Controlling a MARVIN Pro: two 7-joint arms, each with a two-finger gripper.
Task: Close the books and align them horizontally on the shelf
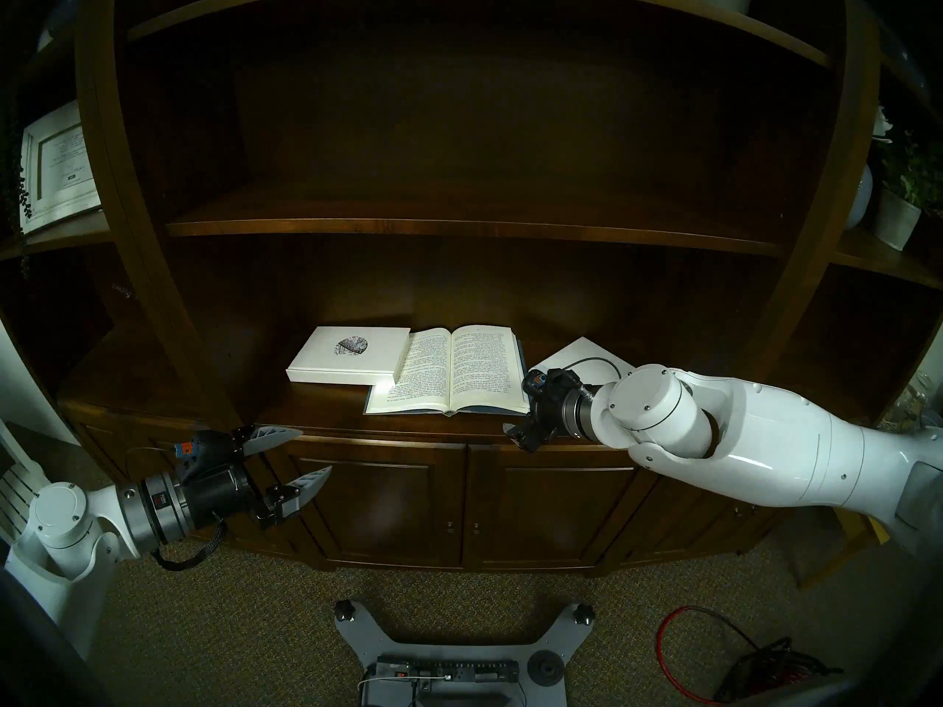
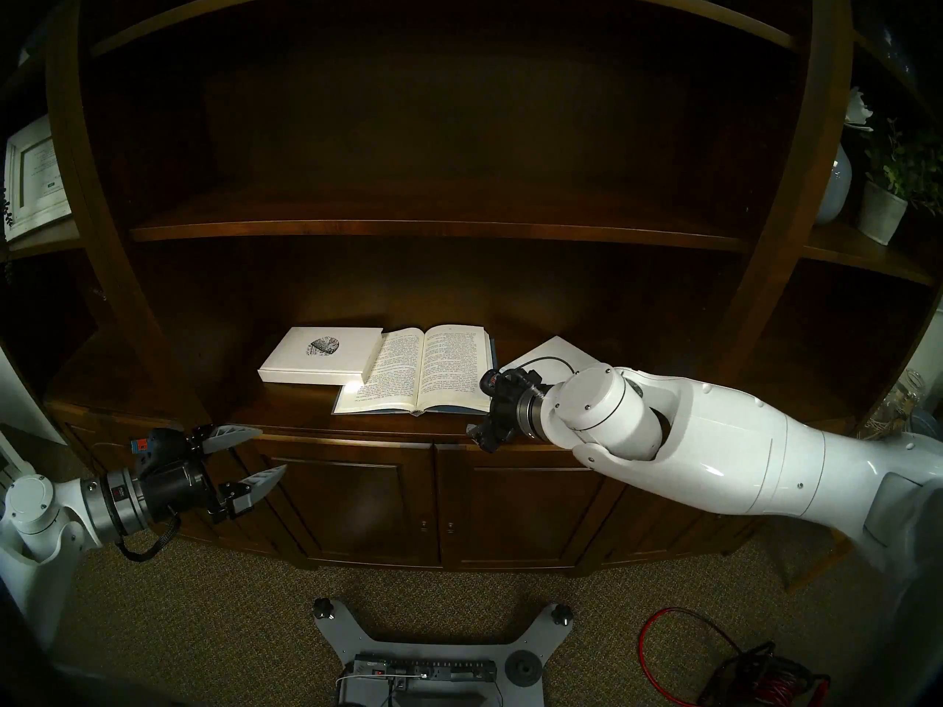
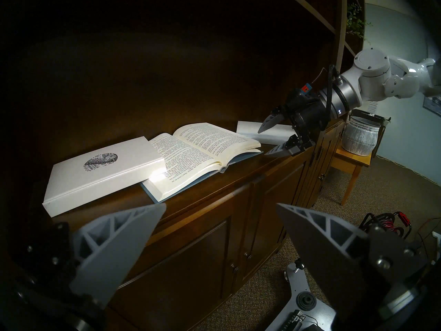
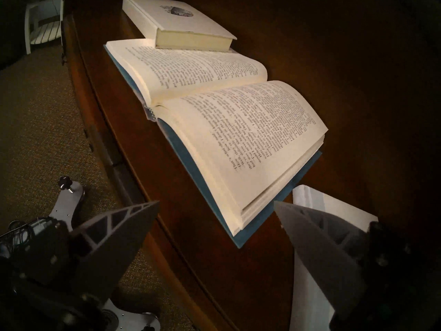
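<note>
Three books lie on the dark-brown shelf point(image 1: 168, 384). A closed white book with a speckled oval point(image 1: 349, 354) point(image 3: 102, 170) is at the left, its right corner resting on the open blue book's point(image 1: 454, 372) point(image 4: 226, 122) left page. At the right lies a plain white book point(image 1: 581, 356) point(image 4: 310, 294), partly hidden by my right arm. My right gripper point(image 3: 262, 143) point(image 4: 216, 201) is open, just right of the open book's right edge, one finger over the plain white book. My left gripper point(image 1: 316, 450) point(image 3: 221, 204) is open and empty, in front of the ledge and above its level, left of the books.
Panelled cabinet doors point(image 1: 459, 507) sit under the ledge, and a thinner shelf board point(image 1: 459, 229) hangs above the books. A framed picture point(image 1: 56, 165) stands far left, potted plants point(image 1: 903, 201) far right. A small wooden table with a jar point(image 3: 358, 139) stands right of the bookcase. A red cable point(image 1: 714, 655) lies on the carpet.
</note>
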